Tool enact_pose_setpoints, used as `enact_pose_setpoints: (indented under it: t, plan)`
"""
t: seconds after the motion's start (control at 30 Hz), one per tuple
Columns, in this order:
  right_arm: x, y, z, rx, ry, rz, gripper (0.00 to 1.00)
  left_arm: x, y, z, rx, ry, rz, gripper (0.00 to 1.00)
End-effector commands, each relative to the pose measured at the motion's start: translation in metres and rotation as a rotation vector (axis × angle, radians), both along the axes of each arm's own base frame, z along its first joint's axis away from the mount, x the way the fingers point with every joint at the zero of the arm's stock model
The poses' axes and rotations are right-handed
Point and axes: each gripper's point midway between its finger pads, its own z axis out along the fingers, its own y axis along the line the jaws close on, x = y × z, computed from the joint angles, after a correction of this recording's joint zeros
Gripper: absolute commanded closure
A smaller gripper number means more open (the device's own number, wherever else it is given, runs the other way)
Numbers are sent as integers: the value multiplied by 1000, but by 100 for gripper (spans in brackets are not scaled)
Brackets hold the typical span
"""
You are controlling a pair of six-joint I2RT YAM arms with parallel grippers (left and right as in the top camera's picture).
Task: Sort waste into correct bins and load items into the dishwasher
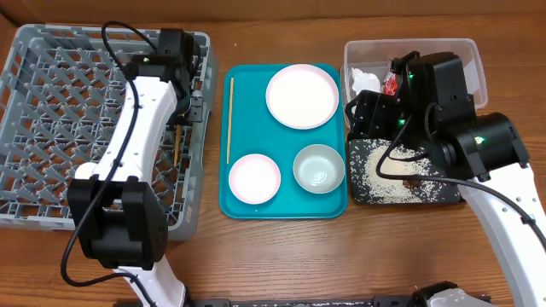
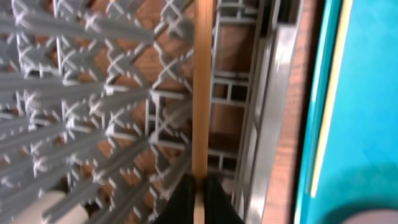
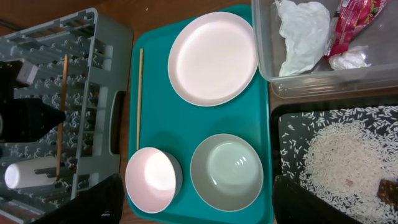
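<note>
My left gripper [image 1: 191, 108] [image 2: 200, 200] is shut on a wooden chopstick [image 2: 202, 93] [image 1: 177, 147], held over the right side of the grey dish rack [image 1: 51, 128]. A second chopstick [image 1: 229, 119] lies on the teal tray [image 1: 286, 205] with the pink plate [image 1: 302, 95], pink bowl [image 1: 254, 177] and grey-green bowl [image 1: 319, 167]. A white cup [image 3: 18, 176] lies in the rack. My right gripper [image 3: 194, 199] [image 1: 365, 112] is open and empty, near the clear tub. The clear tub [image 1: 478, 64] holds the tissue [image 3: 303, 34] and red wrapper [image 3: 351, 22]. The black tray [image 1: 363, 194] holds rice [image 3: 339, 155].
The rack's handle wall [image 3: 115, 124] stands close to the teal tray's left edge. The clear tub and black tray sit one behind the other right of the teal tray. Bare wooden table [image 1: 299, 256] runs along the front.
</note>
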Motion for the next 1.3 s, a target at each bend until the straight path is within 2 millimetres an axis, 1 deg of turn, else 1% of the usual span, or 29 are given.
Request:
enact_pose_setpoints:
  t: [0.0,0.03,0.07,0.1,0.13,0.17,0.2,0.27,0.33,0.37,0.43,0.47,0.53,0.57,0.6,0.67,0.73,0.83,0.9,0.97,1.03,1.1,1.17,1.27]
  plan:
    - [2,1,5,11,-11,-1,23,0,2,-9,33,11,-69,96]
    - [2,1,5,11,-11,-1,23,0,2,-9,33,13,-68,96]
    - [2,1,5,11,-11,-1,23,-1,2,-9,33,14,-68,93]
    - [2,1,5,11,-11,-1,23,-1,2,-8,32,13,-68,86]
    - [2,1,5,11,-11,-1,23,-1,1,-3,30,11,-62,71]
    - [2,1,5,11,-12,-1,23,-1,0,2,24,6,-49,62]
    - [2,1,5,11,-12,-1,23,-1,-3,8,8,3,-47,58]
    - [2,1,5,11,-13,0,23,-2,-16,25,-54,2,-70,56]
    - [2,1,5,11,-12,-1,23,-1,-35,48,-133,-13,-102,56]
    - [2,1,5,11,-12,-1,23,0,-45,58,-173,-26,-120,54]
    - [2,1,5,11,-12,-1,23,3,-67,76,-259,-57,-162,46]
    - [2,1,5,11,-12,0,23,5,-79,81,-304,-72,-186,44]
    - [2,1,5,11,-12,-1,23,8,-100,84,-369,-92,-229,49]
    - [2,1,5,11,-12,-1,22,10,-107,81,-380,-93,-240,51]
    - [2,1,5,11,-11,0,23,12,-110,77,-371,-95,-227,53]
    - [2,1,5,11,-11,0,22,16,-108,60,-322,-94,-142,55]
    - [2,1,5,11,-11,0,22,20,-105,36,-263,-88,-65,54]
    - [2,1,5,11,-11,-1,22,24,-110,-2,-233,-44,-51,55]
    - [2,1,5,11,-12,-1,22,25,-113,-26,-230,-1,-20,58]
    - [2,1,5,11,-12,-1,22,27,-114,-48,-225,34,0,64]
    - [2,1,5,11,-12,0,22,30,-115,-69,-220,61,10,67]
    - [2,1,5,11,-11,0,22,31,-114,-86,-211,83,14,69]
    - [2,1,5,11,-10,0,22,31,-109,-99,-181,94,50,68]
    - [2,1,4,11,-10,0,22,31,-103,-109,-148,103,79,68]
